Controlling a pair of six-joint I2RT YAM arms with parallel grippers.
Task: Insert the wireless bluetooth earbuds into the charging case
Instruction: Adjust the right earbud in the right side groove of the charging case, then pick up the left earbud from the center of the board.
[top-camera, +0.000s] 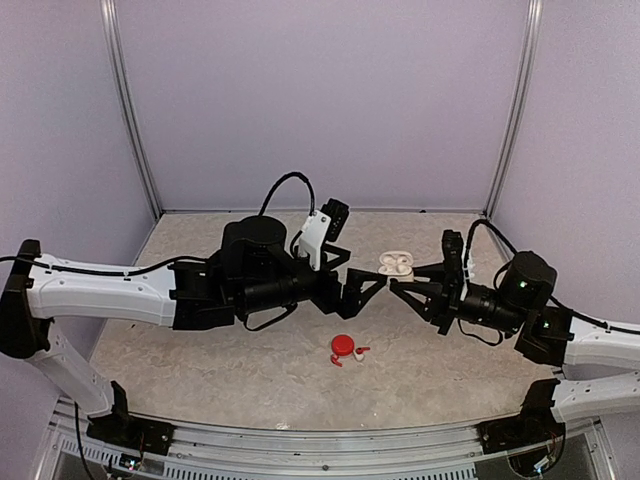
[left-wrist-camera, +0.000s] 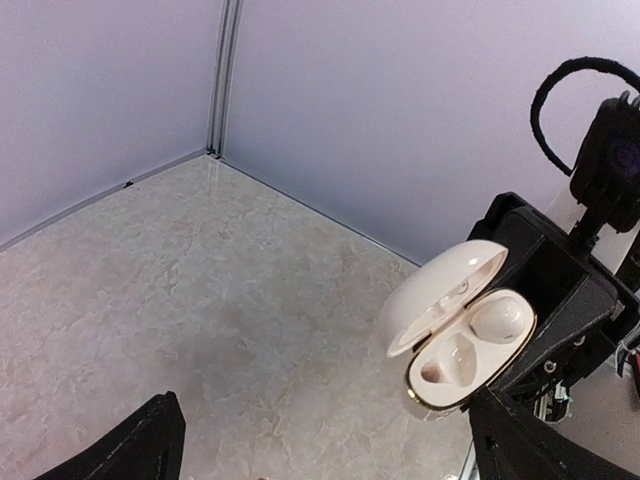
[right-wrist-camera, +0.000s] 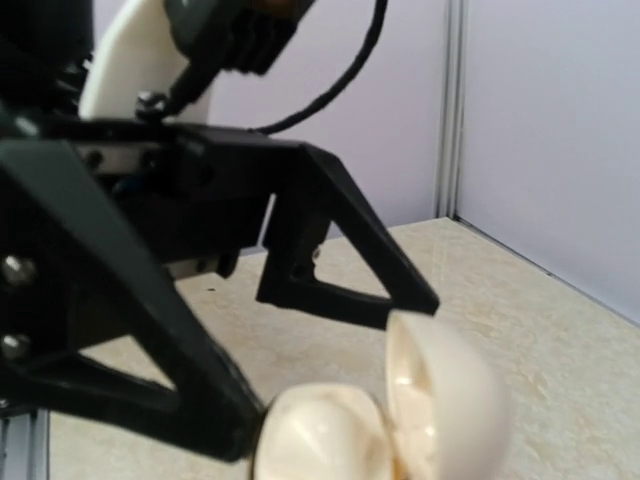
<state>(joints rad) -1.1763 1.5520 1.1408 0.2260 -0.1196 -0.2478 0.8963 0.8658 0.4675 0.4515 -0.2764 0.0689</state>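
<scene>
I hold the open white case (top-camera: 394, 263) pinched in the right gripper (top-camera: 405, 283) at centre of the top view, wells turned toward the left gripper (top-camera: 372, 290), whose jaws are wide and empty. Loose earbuds (top-camera: 357, 351) lie beside the red case (top-camera: 343, 345), lower centre.

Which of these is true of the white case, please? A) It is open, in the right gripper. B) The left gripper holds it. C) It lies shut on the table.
A: the white case has its lid up and sits in the shut right gripper, while the left gripper stands open beside it.
</scene>
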